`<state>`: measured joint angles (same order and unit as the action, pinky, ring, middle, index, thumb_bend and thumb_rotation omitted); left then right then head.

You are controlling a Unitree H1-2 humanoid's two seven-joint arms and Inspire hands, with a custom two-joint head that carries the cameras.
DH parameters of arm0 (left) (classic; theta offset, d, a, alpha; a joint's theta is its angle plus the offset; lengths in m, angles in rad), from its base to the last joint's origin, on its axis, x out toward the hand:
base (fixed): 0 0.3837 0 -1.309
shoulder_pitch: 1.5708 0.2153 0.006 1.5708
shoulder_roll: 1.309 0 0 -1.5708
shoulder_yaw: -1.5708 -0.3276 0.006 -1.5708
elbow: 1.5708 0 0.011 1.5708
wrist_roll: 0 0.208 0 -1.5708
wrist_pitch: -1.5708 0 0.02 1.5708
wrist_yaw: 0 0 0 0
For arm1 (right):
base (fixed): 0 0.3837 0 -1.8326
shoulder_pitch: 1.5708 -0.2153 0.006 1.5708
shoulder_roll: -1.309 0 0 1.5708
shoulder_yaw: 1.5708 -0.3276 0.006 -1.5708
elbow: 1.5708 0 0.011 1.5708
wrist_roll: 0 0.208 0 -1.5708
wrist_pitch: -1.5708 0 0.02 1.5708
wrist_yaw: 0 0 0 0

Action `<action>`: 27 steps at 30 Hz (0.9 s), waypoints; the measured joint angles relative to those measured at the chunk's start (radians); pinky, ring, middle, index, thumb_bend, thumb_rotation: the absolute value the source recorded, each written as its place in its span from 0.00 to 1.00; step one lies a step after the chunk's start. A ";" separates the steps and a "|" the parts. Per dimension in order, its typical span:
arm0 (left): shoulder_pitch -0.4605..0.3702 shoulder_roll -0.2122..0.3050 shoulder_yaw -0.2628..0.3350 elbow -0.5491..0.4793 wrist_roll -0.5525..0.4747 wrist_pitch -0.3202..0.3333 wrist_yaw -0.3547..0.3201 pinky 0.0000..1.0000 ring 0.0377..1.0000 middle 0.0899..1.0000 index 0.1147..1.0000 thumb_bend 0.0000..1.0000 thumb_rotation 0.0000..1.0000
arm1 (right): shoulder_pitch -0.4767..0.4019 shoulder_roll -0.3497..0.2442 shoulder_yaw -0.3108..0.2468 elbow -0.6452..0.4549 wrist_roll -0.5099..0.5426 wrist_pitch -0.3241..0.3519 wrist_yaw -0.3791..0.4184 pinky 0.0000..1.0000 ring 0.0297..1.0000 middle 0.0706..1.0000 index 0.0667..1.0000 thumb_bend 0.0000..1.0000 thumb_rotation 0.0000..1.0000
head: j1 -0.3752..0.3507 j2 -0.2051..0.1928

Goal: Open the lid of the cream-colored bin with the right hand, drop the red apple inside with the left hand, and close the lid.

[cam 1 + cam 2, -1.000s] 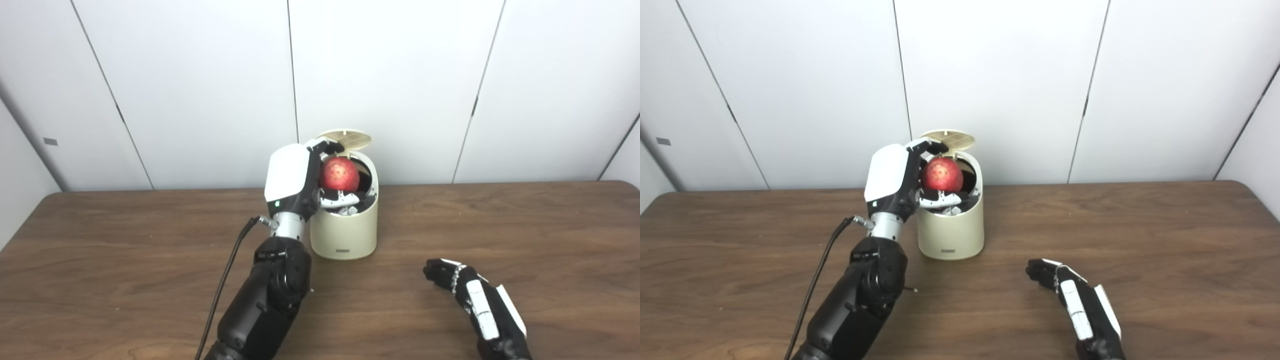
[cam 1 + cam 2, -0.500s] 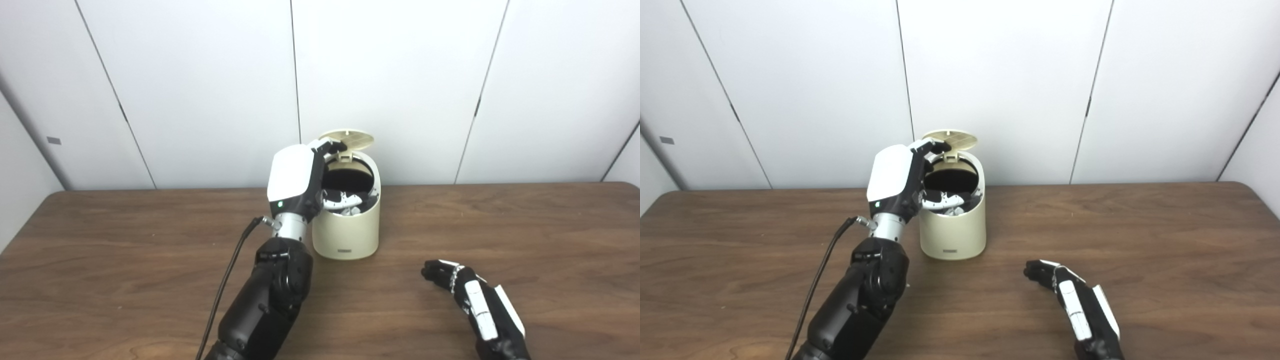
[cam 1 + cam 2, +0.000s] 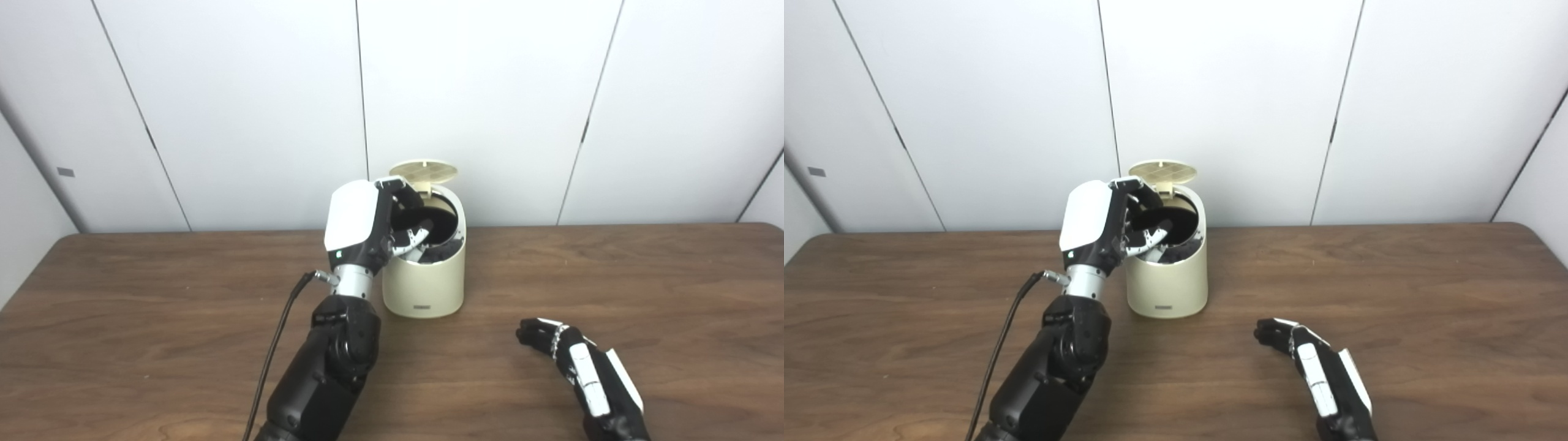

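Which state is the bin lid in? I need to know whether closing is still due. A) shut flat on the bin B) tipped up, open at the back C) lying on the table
B: the lid stands raised behind the cream-colored bin, whose dark mouth is exposed.

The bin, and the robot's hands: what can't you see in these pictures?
- Inside of the bin: dark in both views, left hand partly covers the opening; no apple shows.
- Lid: only its underside shows.
- Right hand: fingers curled away above the table; grip unclear.
- Both arms: cut off by the bottom edge.
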<state>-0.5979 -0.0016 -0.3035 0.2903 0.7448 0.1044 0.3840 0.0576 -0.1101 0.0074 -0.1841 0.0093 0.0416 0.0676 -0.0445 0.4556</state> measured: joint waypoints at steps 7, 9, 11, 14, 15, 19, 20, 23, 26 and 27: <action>0.022 -0.017 0.047 -0.011 -0.049 -0.043 0.015 0.36 0.41 0.47 0.44 0.47 0.00 | -0.001 -0.001 0.000 0.000 -0.007 0.000 0.007 0.86 0.74 0.67 0.65 0.45 1.00 | 0.006 -0.002; 0.029 -0.023 0.057 -0.024 -0.054 -0.042 0.015 0.35 0.41 0.48 0.43 0.47 0.00 | -0.001 -0.001 -0.001 0.000 -0.011 0.000 0.007 0.85 0.74 0.67 0.65 0.46 1.00 | 0.011 -0.003; 0.033 -0.022 0.065 -0.042 -0.054 -0.040 0.012 0.35 0.41 0.47 0.43 0.47 0.00 | -0.001 -0.001 -0.002 0.000 -0.011 0.000 0.008 0.84 0.74 0.67 0.65 0.45 1.00 | 0.012 -0.005; 0.035 -0.008 0.070 -0.087 -0.049 -0.036 0.006 0.37 0.39 0.45 0.43 0.48 0.00 | -0.001 -0.001 -0.005 0.000 -0.011 0.000 0.007 0.86 0.74 0.67 0.65 0.45 1.00 | 0.015 -0.005; 0.035 -0.002 0.070 -0.097 -0.044 -0.036 0.004 0.38 0.39 0.45 0.43 0.48 0.00 | -0.001 -0.001 -0.005 0.000 -0.013 0.000 0.007 0.85 0.74 0.67 0.65 0.45 1.00 | 0.018 -0.008; 0.043 0.014 0.083 -0.111 -0.033 -0.047 0.026 0.35 0.42 0.51 0.42 0.47 0.00 | -0.002 -0.001 -0.006 0.000 -0.018 0.000 0.007 0.84 0.73 0.67 0.64 0.43 1.00 | 0.018 -0.011; 0.050 0.014 0.090 -0.112 -0.034 -0.057 0.046 0.34 0.42 0.51 0.42 0.47 0.00 | -0.003 -0.001 -0.006 0.000 -0.022 -0.001 0.007 0.83 0.73 0.67 0.64 0.43 1.00 | 0.018 -0.011; 0.081 0.014 0.112 -0.115 -0.053 -0.116 0.083 0.34 0.42 0.50 0.42 0.47 0.00 | -0.004 -0.002 -0.007 0.001 -0.035 -0.003 0.007 0.83 0.73 0.67 0.65 0.43 1.00 | 0.021 -0.009; 0.116 0.005 0.141 -0.128 -0.089 -0.131 0.089 0.35 0.42 0.50 0.42 0.47 0.00 | -0.005 -0.002 -0.010 0.001 -0.035 -0.003 0.007 0.82 0.73 0.68 0.65 0.43 1.00 | 0.025 -0.008; 0.127 0.002 0.150 -0.134 -0.102 -0.130 0.087 0.34 0.42 0.49 0.42 0.47 0.00 | -0.004 -0.002 -0.012 0.001 -0.035 -0.002 0.007 0.83 0.73 0.68 0.65 0.43 1.00 | 0.025 -0.008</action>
<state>-0.4713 -0.0001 -0.1533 0.1565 0.6426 -0.0252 0.4712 0.0531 -0.1124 -0.0041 -0.1828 -0.0253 0.0392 0.0750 -0.0199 0.4479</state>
